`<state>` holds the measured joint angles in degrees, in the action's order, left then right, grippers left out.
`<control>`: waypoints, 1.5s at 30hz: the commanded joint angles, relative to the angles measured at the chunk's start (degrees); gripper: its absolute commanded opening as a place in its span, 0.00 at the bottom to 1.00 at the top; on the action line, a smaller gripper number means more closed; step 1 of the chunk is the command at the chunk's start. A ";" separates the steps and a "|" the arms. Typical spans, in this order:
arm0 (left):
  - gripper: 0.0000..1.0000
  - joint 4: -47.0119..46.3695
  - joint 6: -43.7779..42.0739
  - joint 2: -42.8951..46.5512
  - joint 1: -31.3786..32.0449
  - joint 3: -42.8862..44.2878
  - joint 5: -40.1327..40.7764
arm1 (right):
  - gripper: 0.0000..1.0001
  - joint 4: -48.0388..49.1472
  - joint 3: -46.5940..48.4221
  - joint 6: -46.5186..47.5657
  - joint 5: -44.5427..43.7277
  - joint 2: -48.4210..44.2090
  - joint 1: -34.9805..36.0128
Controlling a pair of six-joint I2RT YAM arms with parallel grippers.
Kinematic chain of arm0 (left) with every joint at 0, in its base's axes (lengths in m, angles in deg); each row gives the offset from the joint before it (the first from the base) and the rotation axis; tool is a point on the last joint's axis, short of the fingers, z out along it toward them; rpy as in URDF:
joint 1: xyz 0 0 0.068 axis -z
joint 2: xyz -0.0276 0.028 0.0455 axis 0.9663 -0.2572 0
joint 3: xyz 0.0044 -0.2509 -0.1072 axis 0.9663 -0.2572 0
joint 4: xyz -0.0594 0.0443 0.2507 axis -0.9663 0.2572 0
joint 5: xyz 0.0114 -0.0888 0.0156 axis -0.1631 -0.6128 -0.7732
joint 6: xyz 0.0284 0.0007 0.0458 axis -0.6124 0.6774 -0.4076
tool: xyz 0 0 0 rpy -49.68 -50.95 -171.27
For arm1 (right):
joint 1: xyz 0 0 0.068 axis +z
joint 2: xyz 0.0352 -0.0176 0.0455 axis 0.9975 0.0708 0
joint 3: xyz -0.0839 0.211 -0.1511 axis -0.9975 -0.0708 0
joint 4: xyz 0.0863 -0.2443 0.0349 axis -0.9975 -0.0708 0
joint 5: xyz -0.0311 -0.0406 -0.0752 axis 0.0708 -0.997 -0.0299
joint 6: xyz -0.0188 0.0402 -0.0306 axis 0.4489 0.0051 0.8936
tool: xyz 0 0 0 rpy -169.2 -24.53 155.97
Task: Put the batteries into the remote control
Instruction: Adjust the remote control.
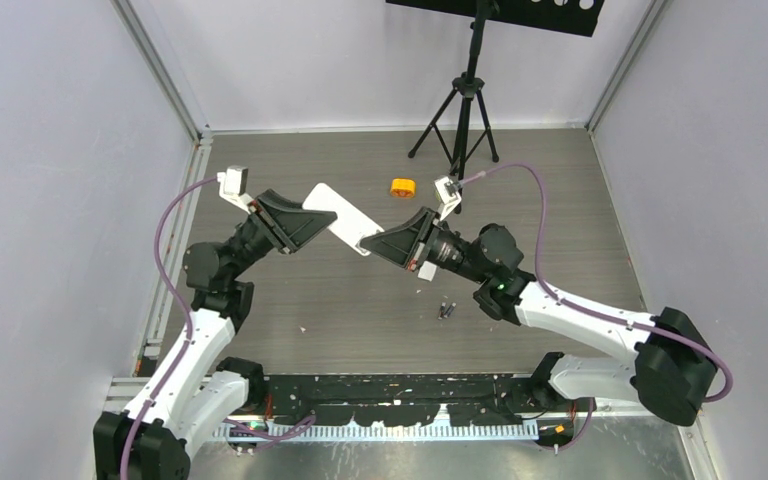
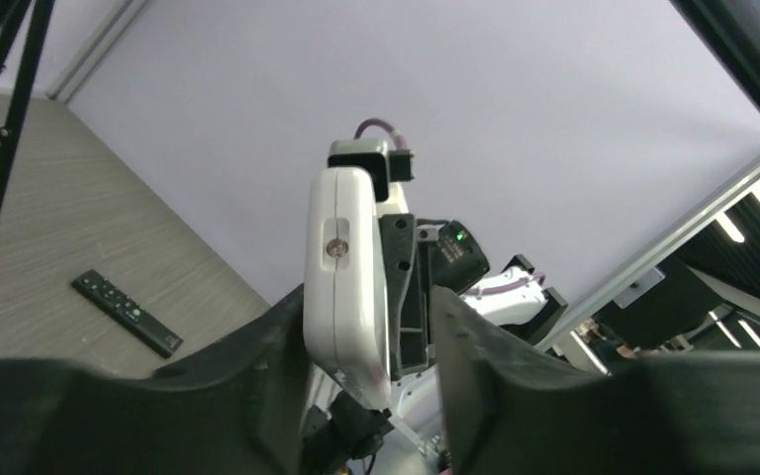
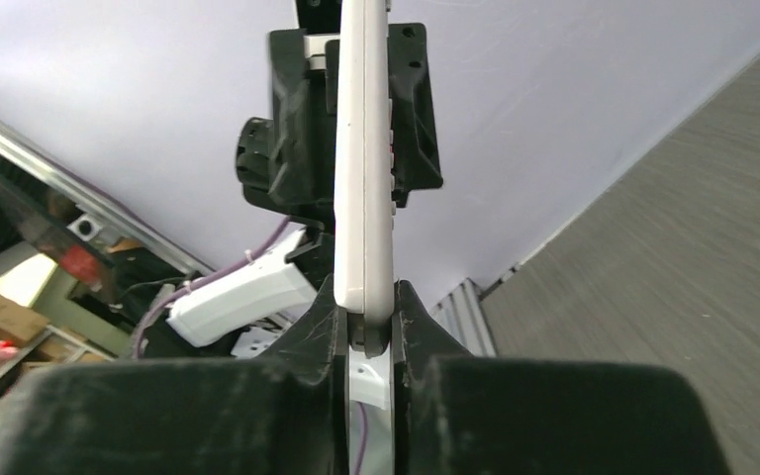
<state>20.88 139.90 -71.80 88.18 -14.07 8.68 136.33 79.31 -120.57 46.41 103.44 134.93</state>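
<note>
A white remote (image 1: pixel 343 220) hangs in the air between my two grippers. My right gripper (image 1: pixel 388 243) is shut on its near end; in the right wrist view both fingers press the remote (image 3: pixel 364 178) edge-on, with the gripper (image 3: pixel 366 317) below it. My left gripper (image 1: pixel 305 222) is open around the other end. In the left wrist view the remote (image 2: pixel 346 277) rests against one finger (image 2: pixel 277 346) of the gripper (image 2: pixel 368 307), with a gap to the other. Two or three small dark batteries (image 1: pixel 447 310) lie on the table under the right arm. The orange and green batteries are not in view.
An orange round block (image 1: pixel 403 187) sits on the table behind the grippers. A black tripod (image 1: pixel 465 100) stands at the back. A thin black remote (image 2: pixel 126 312) with buttons lies on the table in the left wrist view. Grey walls enclose the table.
</note>
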 commanded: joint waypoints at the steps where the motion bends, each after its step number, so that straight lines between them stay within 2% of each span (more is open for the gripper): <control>1: 0.59 6.07 -3.94 1.50 0.45 2.73 -4.89 | 0.00 -11.95 5.08 5.71 -1.81 -5.11 -0.39; 2: 0.67 9.59 -5.40 1.81 0.45 3.80 -5.74 | 0.00 -16.34 5.55 7.28 -1.34 -6.46 -0.65; 4: 0.75 17.93 -9.29 1.91 0.39 6.90 -8.31 | 0.00 -23.05 6.84 10.25 0.13 -8.98 -1.45; 7: 0.77 27.17 -13.07 -0.01 0.40 11.93 -14.18 | 0.00 -33.04 10.22 13.73 4.19 -11.57 -2.63; 11: 0.76 24.63 -10.07 -3.02 0.43 13.60 -22.43 | 0.00 -40.20 14.06 14.73 11.98 -11.25 -2.84; 18: 0.60 21.48 -7.31 -3.96 0.46 12.45 -27.06 | 0.00 -42.45 15.75 15.31 17.79 -8.89 -2.82; 22: 0.46 20.91 -6.69 -4.01 0.99 12.27 -28.74 | 0.00 -46.23 17.39 18.36 16.17 -8.14 -2.83; 30: 0.47 23.22 -9.17 -2.93 1.33 11.00 -30.43 | 0.00 -48.94 18.78 21.24 12.66 -7.63 -2.94; 35: 0.38 23.17 -9.59 -3.65 2.35 10.90 -32.14 | 0.00 -49.12 18.88 21.82 12.81 -7.71 -2.94; 38: 0.28 23.08 -10.85 -3.33 4.51 11.28 -32.91 | 0.00 -49.35 18.91 21.64 12.56 -7.78 -2.94; 42: 0.01 23.32 -13.53 -2.31 5.81 11.21 -32.66 | 0.00 -50.87 19.24 22.02 10.91 -8.10 -2.94; 43: 0.00 24.45 -15.00 -2.00 5.81 11.25 -31.99 | 0.01 -51.87 19.34 22.09 10.15 -8.19 -3.00; 44: 0.00 26.26 -16.96 -1.45 5.82 11.40 -31.19 | 0.07 -52.67 19.35 22.23 9.34 -8.40 -3.01; 45: 0.00 29.27 -19.81 -0.87 5.82 11.76 -30.04 | 0.23 -53.37 19.31 22.38 7.87 -8.73 -3.07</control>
<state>45.29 125.68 -75.52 92.09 -3.32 -19.74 83.89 96.27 -100.26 62.08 95.04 132.38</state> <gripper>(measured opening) 0.216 0.216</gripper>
